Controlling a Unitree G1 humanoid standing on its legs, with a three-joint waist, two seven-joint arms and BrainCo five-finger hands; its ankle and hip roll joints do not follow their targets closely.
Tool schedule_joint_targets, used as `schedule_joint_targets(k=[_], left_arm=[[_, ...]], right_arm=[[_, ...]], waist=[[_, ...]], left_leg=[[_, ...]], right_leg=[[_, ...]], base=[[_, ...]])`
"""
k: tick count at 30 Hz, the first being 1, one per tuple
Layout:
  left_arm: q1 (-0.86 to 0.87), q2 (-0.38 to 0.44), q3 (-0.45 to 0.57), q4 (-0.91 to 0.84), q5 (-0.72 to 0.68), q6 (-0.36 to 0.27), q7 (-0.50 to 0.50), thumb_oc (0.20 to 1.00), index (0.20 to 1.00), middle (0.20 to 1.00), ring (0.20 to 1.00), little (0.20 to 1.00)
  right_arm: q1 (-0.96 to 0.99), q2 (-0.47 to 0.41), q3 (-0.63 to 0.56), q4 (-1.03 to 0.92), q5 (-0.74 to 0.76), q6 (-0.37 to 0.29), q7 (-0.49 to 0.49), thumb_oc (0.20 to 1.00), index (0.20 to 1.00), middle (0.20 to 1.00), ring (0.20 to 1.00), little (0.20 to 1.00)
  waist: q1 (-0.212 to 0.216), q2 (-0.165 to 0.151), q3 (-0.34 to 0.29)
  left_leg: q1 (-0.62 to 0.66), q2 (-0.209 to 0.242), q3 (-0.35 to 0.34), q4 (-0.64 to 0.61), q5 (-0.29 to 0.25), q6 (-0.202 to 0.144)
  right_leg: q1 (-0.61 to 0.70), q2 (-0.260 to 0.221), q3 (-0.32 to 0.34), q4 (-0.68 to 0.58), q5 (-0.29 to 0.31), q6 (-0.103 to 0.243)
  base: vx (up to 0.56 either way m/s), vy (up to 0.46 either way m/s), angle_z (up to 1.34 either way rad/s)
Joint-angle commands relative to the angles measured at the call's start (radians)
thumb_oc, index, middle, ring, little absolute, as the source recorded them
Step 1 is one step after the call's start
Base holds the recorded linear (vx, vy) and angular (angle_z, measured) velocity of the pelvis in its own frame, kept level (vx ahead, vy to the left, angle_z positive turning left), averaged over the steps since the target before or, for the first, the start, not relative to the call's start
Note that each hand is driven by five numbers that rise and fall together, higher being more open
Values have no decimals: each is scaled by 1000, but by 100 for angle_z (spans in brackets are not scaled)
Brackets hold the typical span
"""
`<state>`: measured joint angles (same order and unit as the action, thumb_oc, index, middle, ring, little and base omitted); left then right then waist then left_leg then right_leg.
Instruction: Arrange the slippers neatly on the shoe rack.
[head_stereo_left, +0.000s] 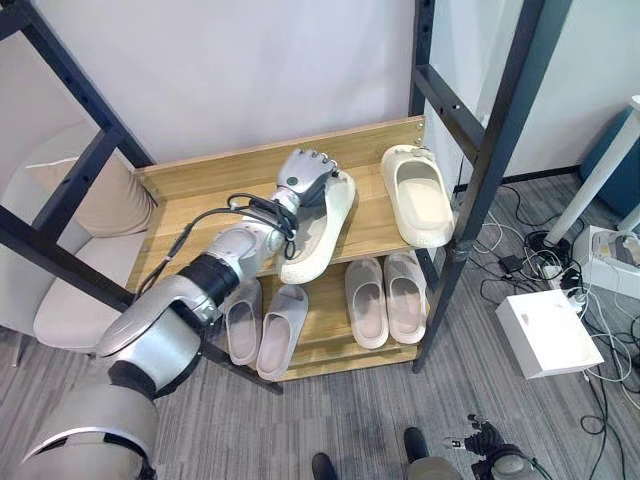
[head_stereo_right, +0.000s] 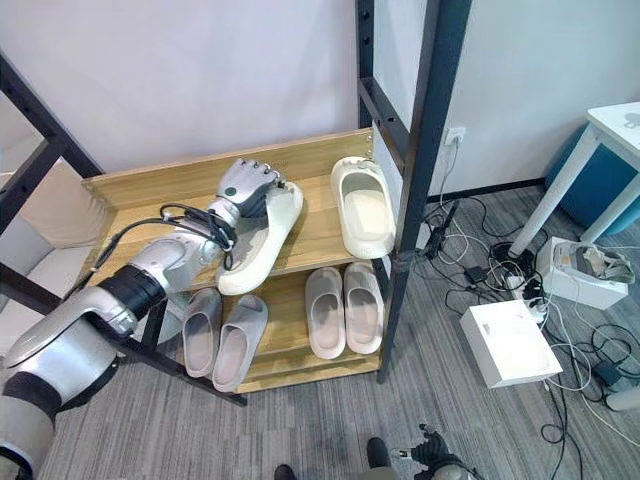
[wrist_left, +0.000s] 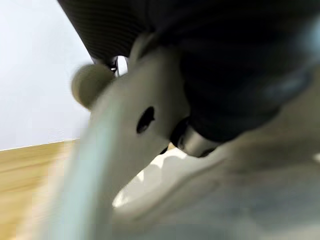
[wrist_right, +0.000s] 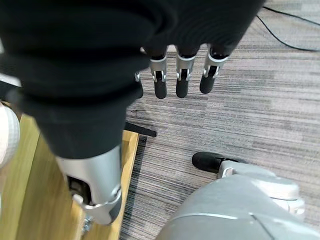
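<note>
Left eye view: left hand (head_stereo_left: 303, 176) fingers curled over cream slipper (head_stereo_left: 322, 236), tilted on edge, top shelf (head_stereo_left: 200, 185); mate (head_stereo_left: 418, 195) at 3 o'clock. Risk: tipping off front edge on release. Right hand (wrist_right: 180, 80) fingers hang relaxed.

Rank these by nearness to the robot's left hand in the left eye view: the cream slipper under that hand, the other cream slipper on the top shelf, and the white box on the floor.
From the left hand:
1. Cream slipper under the hand, tilted, top shelf, touching it.
2. Other cream slipper, same shelf, to the right by the rack's post.
3. White box, on the carpet right of the rack.
</note>
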<state>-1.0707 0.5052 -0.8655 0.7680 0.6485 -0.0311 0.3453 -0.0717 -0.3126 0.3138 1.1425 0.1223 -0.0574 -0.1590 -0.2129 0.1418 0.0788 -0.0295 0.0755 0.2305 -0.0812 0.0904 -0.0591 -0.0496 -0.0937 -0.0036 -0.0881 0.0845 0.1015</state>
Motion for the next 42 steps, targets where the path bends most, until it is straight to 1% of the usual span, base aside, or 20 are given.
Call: schedule_joint_targets(k=[1, 4, 5, 7, 9, 12, 15, 17, 22, 23, 24, 28, 29, 31, 32, 36, 37, 39, 42], left_arm=[[-158, 0, 23, 170, -4, 23, 1, 200, 200, 200, 200, 200], [-169, -28, 20, 285, -22, 40, -3, 200, 200, 200, 200, 200], [-170, -29, 19, 287, -22, 39, -2, 200, 200, 200, 200, 200], [-182, -39, 12, 338, -20, 47, -2, 200, 200, 200, 200, 200], [-191, -49, 21, 382, -43, 54, -8, 200, 200, 200, 200, 200], [-200, -57, 27, 392, -52, 57, -6, 200, 200, 200, 200, 200], [-199, -71, 34, 390, -62, 60, 0, 200, 200, 200, 200, 200], [-201, -73, 34, 390, -62, 59, 1, 200, 200, 200, 200, 200], [-202, -111, 27, 367, -59, 57, 6, 200, 200, 200, 200, 200], [-204, -117, 25, 365, -60, 57, 6, 771, 771, 771, 771, 771], [-203, -122, 26, 365, -66, 58, 2, 1000, 1000, 1000, 1000, 1000], [-220, -136, 23, 386, -69, 70, -20, 1000, 1000, 1000, 1000, 1000], [-235, -139, 23, 378, -62, 72, -21, 1000, 1000, 1000, 1000, 1000], [-240, -140, 20, 369, -56, 73, -23, 1000, 1000, 1000, 1000, 1000], [-253, -143, 9, 351, -38, 74, -34, 1000, 1000, 1000, 1000, 1000], [-272, -145, 5, 300, -27, 78, -56, 1000, 1000, 1000, 1000, 1000], [-272, -145, 5, 299, -27, 78, -56, 1000, 1000, 1000, 1000, 1000], [-278, -134, 9, 282, -30, 81, -66, 1000, 1000, 1000, 1000, 1000], [-277, -128, 12, 278, -30, 82, -66, 1000, 1000, 1000, 1000, 1000]], right_arm=[[-24, -13, 0, 36, 26, -12, -28, 1000, 1000, 1000, 1000, 1000], [-25, -27, -16, 46, 36, -16, -41, 1000, 1000, 1000, 1000, 1000], [-25, -27, -16, 46, 36, -16, -41, 1000, 1000, 1000, 1000, 1000], [-27, -36, -21, 52, 37, -17, -45, 1000, 1000, 1000, 1000, 1000], [-24, -44, -29, 56, 47, -20, -50, 1000, 1000, 1000, 1000, 1000], [-12, -43, -30, 51, 44, -22, -52, 1000, 1000, 1000, 1000, 1000], [-11, -39, -30, 46, 47, -22, -53, 1000, 1000, 1000, 1000, 1000], [-12, -39, -28, 45, 46, -22, -53, 1000, 1000, 1000, 1000, 1000], [-22, -33, -21, 42, 46, -21, -54, 1000, 1000, 1000, 1000, 1000], [-23, -33, -22, 41, 47, -22, -54, 1000, 1000, 1000, 1000, 1000], [-26, -36, -23, 41, 50, -21, -54, 1000, 1000, 1000, 1000, 1000], [-30, -38, -22, 46, 54, -16, -50, 1000, 1000, 1000, 1000, 1000], [-26, -36, -22, 45, 58, -18, -47, 1000, 1000, 1000, 1000, 1000], [-22, -32, -22, 46, 59, -17, -46, 1000, 1000, 1000, 1000, 1000], [-21, -31, -20, 48, 62, -11, -40, 1000, 1000, 1000, 1000, 1000], [-30, -21, -19, 46, 84, -2, -27, 1000, 1000, 1000, 1000, 1000], [-31, -21, -19, 47, 84, -2, -27, 1000, 1000, 1000, 1000, 1000], [-43, -14, -12, 44, 96, 3, -14, 1000, 1000, 1000, 1000, 1000], [-48, -10, -8, 46, 102, 3, -10, 1000, 1000, 1000, 1000, 1000]], waist=[[-29, -25, 5], [-58, -9, 9], [-57, -9, 8], [-70, -4, 11], [-90, 0, 15], [-101, 4, 16], [-107, 6, 17], [-107, 7, 17], [-101, 5, 17], [-100, 4, 18], [-97, 3, 18], [-91, -1, 16], [-82, -5, 16], [-79, -7, 17], [-67, -11, 15], [-45, -21, 12], [-46, -21, 13], [-28, -28, 10], [-21, -33, 7]], left_leg=[[74, 26, -27, -6, -64, -49], [76, 31, -3, -6, -63, -53], [76, 31, -3, -6, -63, -53], [73, 33, 8, -6, -62, -54], [63, 38, 20, -6, -60, -57], [53, 40, 24, -6, -58, -59], [45, 42, 29, -6, -56, -61], [45, 43, 32, -6, -56, -61], [53, 46, 25, -6, -55, -62], [56, 47, 22, -6, -55, -62], [58, 46, 18, -6, -56, -62], [66, 44, 9, -6, -57, -62], [69, 43, 0, -6, -59, -60], [71, 41, -5, -6, -59, -59], [71, 40, -13, -6, -60, -58], [72, 34, -36, -6, -61, -54], [73, 34, -36, -6, -61, -54], [73, 31, -47, -6, -62, -51], [72, 30, -52, -6, -63, -50]], right_leg=[[30, -32, -27, 1, -60, 65], [15, -27, -5, 1, -55, 66], [14, -27, -4, 1, -55, 66], [3, -23, 5, 1, -52, 66], [-16, -21, 16, 1, -46, 66], [-32, -20, 22, 1, -44, 65], [-44, -17, 27, 1, -42, 64], [-46, -16, 29, 1, -42, 63], [-31, -12, 23, 1, -51, 59], [-26, -12, 20, 1, -53, 58], [-21, -12, 17, 1, -55, 57], [0, -12, 3, 1, -61, 57], [9, -13, -6, 1, -64, 57], [15, -13, -10, 1, -65, 56], [21, -15, -19, 1, -67, 57], [38, -20, -40, 1, -72, 56], [38, -20, -41, 1, -72, 56], [45, -22, -51, 1, -72, 57], [48, -23, -56, 1, -73, 57]], base=[[2, -4, -20], [3, -11, -15], [4, -15, -24], [-3, -19, -29], [-5, -31, -20], [7, -20, -10], [17, -21, -5], [22, -20, -11], [29, -21, -4], [23, -19, 6], [15, -12, 7], [18, -10, 9], [13, -8, 7], [1, 0, 5], [0, 2, 9], [-3, -1, 14], [-9, -1, 17], [-17, 6, 20], [-11, 0, 8]])
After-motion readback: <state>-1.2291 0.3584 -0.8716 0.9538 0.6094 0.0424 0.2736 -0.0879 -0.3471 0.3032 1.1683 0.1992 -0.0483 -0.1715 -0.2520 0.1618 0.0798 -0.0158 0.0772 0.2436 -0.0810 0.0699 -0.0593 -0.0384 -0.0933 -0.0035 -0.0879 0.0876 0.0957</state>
